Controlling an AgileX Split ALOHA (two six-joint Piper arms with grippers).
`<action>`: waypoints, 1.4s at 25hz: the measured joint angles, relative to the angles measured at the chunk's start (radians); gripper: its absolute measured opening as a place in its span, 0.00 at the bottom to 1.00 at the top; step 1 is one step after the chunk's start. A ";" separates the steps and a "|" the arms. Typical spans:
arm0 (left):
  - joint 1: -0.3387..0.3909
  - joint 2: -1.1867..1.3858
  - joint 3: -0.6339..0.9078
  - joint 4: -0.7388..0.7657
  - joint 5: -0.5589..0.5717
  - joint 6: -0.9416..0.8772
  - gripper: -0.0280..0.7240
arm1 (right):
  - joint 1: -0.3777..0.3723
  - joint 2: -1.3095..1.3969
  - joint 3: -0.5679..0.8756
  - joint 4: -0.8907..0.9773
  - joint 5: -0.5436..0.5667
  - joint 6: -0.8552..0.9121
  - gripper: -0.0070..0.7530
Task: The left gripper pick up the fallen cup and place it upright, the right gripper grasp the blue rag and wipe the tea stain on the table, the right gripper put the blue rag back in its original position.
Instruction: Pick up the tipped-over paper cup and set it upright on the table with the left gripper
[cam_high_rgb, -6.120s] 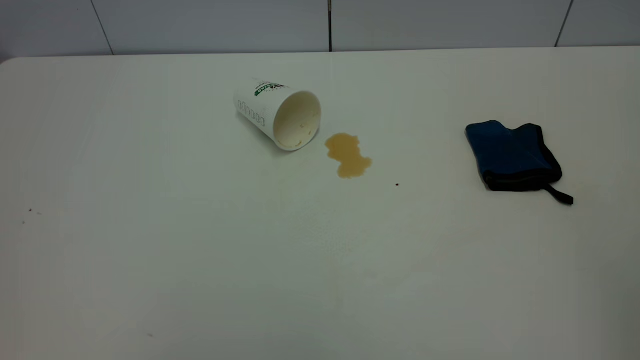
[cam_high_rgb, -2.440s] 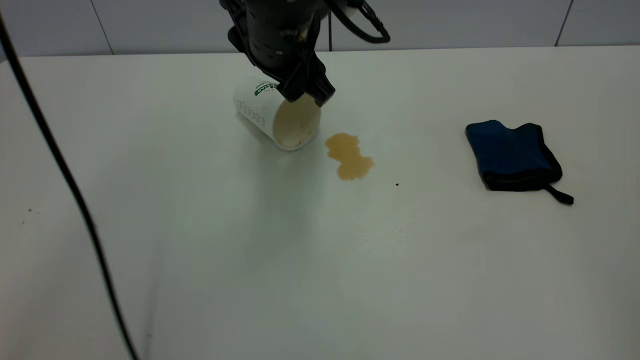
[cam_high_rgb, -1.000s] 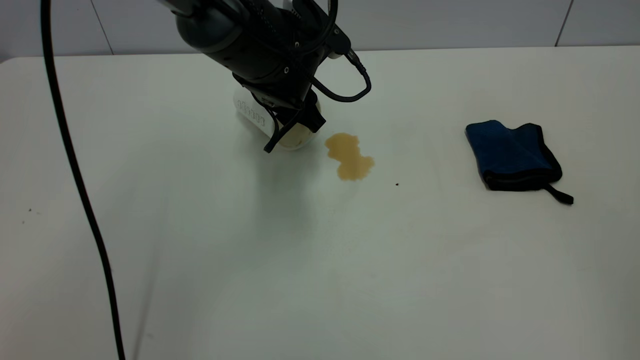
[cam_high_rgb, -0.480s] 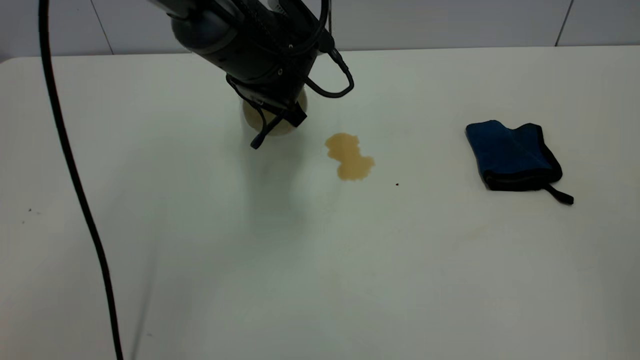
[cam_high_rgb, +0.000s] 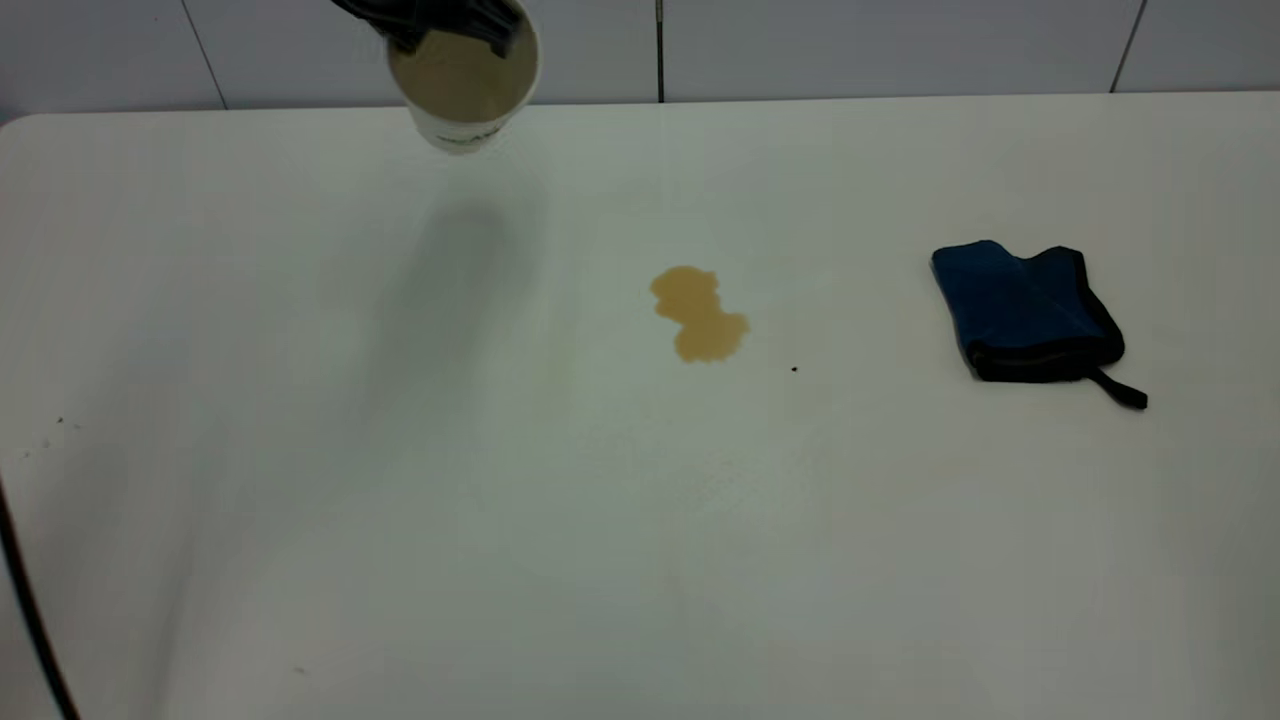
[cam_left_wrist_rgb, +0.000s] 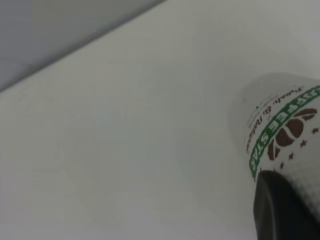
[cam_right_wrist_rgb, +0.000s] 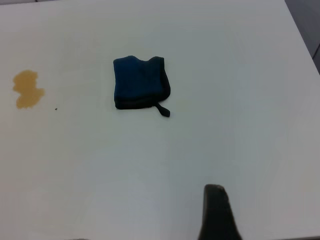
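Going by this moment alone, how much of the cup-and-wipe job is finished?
Done: nothing yet. In hand: the left pincer holds the cup by its rim above the table, mouth toward the camera, not set down. Left: the tea stain is unwiped, the blue rag lies untouched, and the right pincer is far from it.

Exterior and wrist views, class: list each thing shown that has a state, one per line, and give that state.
Paper cup: lifted off the table, held at its rim, mouth tilted toward the exterior camera.
Left end effector: shut on the cup's rim, at the top edge of the view.
Tea stain: unwiped, on the table.
Blue rag: folded, lying flat, untouched.
Right end effector: away from the rag; only one finger shows.
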 joint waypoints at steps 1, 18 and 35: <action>0.022 -0.002 -0.001 -0.121 0.020 0.115 0.04 | 0.000 0.000 0.000 0.000 0.000 0.000 0.72; 0.188 0.052 -0.005 -0.976 0.062 0.762 0.04 | 0.000 0.000 0.000 0.000 0.000 0.000 0.72; 0.188 0.181 -0.143 -0.897 0.142 0.576 0.08 | 0.000 0.000 0.000 0.000 0.000 0.001 0.72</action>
